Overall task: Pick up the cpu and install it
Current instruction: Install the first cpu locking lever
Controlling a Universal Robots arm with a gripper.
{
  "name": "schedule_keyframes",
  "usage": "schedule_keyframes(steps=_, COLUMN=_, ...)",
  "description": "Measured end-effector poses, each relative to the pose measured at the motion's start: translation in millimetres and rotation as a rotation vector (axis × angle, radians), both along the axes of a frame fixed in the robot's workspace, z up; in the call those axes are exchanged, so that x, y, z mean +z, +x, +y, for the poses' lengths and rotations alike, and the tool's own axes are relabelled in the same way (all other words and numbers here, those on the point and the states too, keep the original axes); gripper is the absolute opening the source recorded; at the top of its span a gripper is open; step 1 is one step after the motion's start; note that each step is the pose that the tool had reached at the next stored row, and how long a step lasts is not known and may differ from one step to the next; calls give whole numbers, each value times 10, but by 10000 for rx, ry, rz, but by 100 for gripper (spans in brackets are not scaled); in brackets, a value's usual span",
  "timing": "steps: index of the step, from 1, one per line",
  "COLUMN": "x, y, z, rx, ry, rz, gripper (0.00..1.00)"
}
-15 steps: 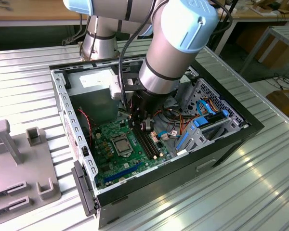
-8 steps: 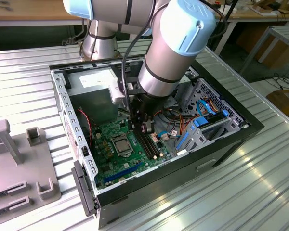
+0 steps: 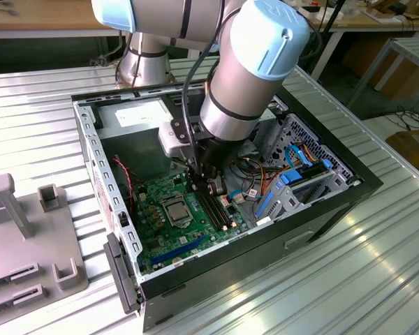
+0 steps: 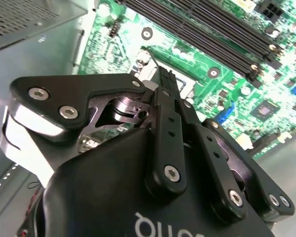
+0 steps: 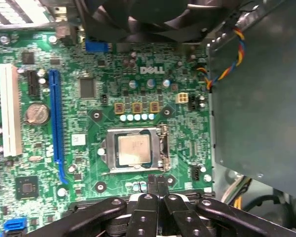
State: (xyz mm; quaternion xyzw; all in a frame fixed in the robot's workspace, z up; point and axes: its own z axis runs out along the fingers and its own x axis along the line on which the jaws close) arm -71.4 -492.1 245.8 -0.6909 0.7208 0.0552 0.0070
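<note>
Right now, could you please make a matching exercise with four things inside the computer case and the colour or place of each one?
Things:
1. cpu
2. long expansion slot
3. coin battery
4. tool

Descriptions:
A. blue
B. round, silver
C. seated in the socket frame
D. fingers together, beside the socket

Pairs: 1-C, 2-A, 3-B, 4-D

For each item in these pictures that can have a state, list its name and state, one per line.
cpu: seated flat in the socket, not held.
tool: shut, empty, beside the socket.
socket: frame around the chip, lever along one side.
computer case: side open, motherboard exposed.
</note>
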Motion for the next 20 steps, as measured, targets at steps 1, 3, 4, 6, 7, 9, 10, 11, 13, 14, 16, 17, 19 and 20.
schedule_keyframes(steps=1, x=-7, y=1, z=0, rx=17, ry=-91, rz=0, gripper=11)
schedule_keyframes(steps=3, x=-27, y=1, z=0, rx=50, ry=-182, rz=0, gripper=11)
schedule_keyframes(steps=4, x=-35, y=1, z=0, rx=63, ry=-202, rz=1, gripper=11)
schedule_keyframes(steps=6, x=-58, y=2, z=0, rx=99, ry=-241, rz=1, gripper=11)
schedule_keyframes(steps=7, x=-67, y=2, z=0, rx=112, ry=-249, rz=1, gripper=11)
schedule_keyframes(steps=9, x=-84, y=2, z=-2, rx=140, ry=-254, rz=0, gripper=11)
schedule_keyframes(steps=10, x=-93, y=1, z=-4, rx=155, ry=-255, rz=0, gripper=11)
schedule_keyframes(steps=11, x=-101, y=2, z=-5, rx=171, ry=-257, rz=0, gripper=11)
schedule_keyframes(steps=13, x=-115, y=2, z=-12, rx=211, ry=-265, rz=0, gripper=11)
schedule_keyframes(steps=14, x=-121, y=3, z=-17, rx=232, ry=-270, rz=-1, gripper=11)
schedule_keyframes(steps=16, x=-137, y=3, z=-31, rx=272, ry=-281, rz=-2, gripper=11)
schedule_keyframes(steps=17, x=-142, y=3, z=-36, rx=284, ry=-285, rz=-2, gripper=11)
schedule_keyframes(steps=19, x=-150, y=3, z=-51, rx=315, ry=-303, rz=-2, gripper=11)
schedule_keyframes(steps=20, x=-156, y=3, z=-57, rx=333, ry=-311, rz=-2, gripper=11)
